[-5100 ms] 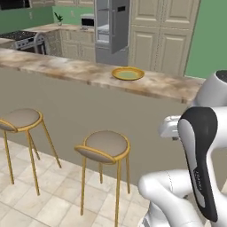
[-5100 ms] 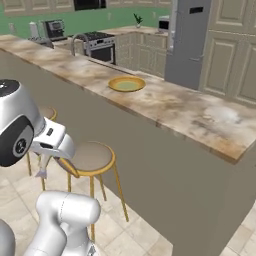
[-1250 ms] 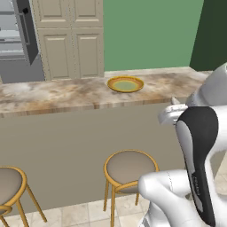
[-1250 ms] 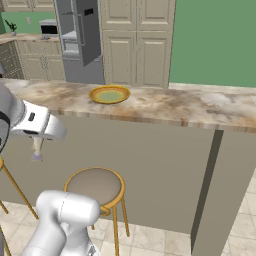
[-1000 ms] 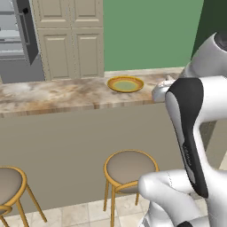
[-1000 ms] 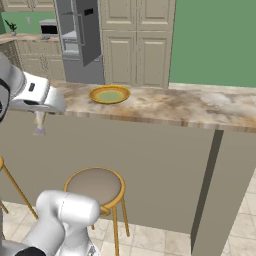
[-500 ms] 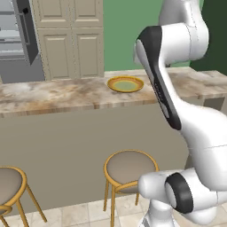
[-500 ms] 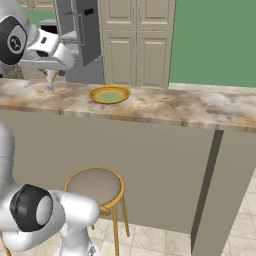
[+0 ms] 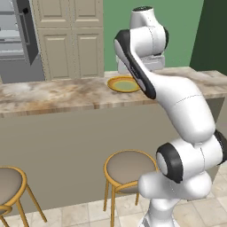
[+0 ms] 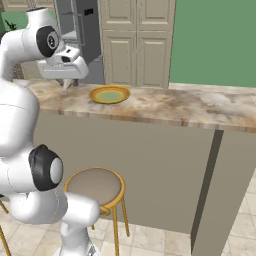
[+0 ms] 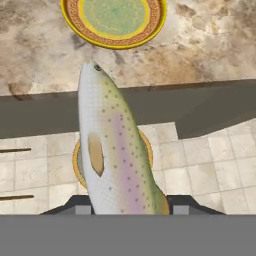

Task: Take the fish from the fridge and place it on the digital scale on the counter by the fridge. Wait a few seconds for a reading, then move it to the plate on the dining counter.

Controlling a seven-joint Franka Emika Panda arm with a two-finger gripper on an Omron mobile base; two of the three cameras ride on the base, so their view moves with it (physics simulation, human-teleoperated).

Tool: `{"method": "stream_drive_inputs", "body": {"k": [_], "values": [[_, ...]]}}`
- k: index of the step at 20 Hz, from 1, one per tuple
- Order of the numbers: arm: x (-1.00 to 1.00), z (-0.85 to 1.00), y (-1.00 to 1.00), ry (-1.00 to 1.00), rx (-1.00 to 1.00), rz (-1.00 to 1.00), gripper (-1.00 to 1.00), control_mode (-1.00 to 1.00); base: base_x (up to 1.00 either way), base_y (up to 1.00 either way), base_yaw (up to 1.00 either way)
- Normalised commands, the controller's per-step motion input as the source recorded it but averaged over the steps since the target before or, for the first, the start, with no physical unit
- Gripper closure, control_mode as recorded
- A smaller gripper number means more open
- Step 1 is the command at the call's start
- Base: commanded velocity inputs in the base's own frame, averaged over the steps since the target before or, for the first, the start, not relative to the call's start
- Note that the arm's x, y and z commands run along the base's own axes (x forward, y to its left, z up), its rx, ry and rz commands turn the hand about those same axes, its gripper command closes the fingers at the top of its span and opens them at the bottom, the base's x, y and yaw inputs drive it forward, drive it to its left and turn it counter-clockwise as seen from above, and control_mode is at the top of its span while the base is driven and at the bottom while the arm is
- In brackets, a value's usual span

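Fish (image 11: 112, 150) hangs clamped in your gripper (image 10: 66, 86), head pointing away from the hand toward the plate (image 11: 114, 21). You're holding it at the near edge of the dining counter (image 9: 53, 95), short of the plate and above a stool (image 10: 95, 187). I'd judge the fridge and scale steps done; carrying it over the plate and releasing remains.

The arm (image 9: 177, 102) is glossy white with rounded bulky links, black bands at its joints, and a boxy white hand (image 10: 64, 67).
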Motion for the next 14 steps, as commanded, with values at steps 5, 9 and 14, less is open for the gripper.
{"method": "stream_drive_inputs", "body": {"k": [5, 9, 14], "values": [[1.0, -0.5, 0.0, 0.0, 0.0, 0.0, 1.0, -1.0, 0.0, 0.0, 0.0], [0.91, -0.08, 0.0, 0.0, 0.0, 0.0, 1.0, -1.0, 0.0, 0.0, 0.0], [0.71, -0.53, -0.27, 0.0, 0.06, 0.0, 1.0, -1.0, 0.0, 0.0, 0.0]]}}
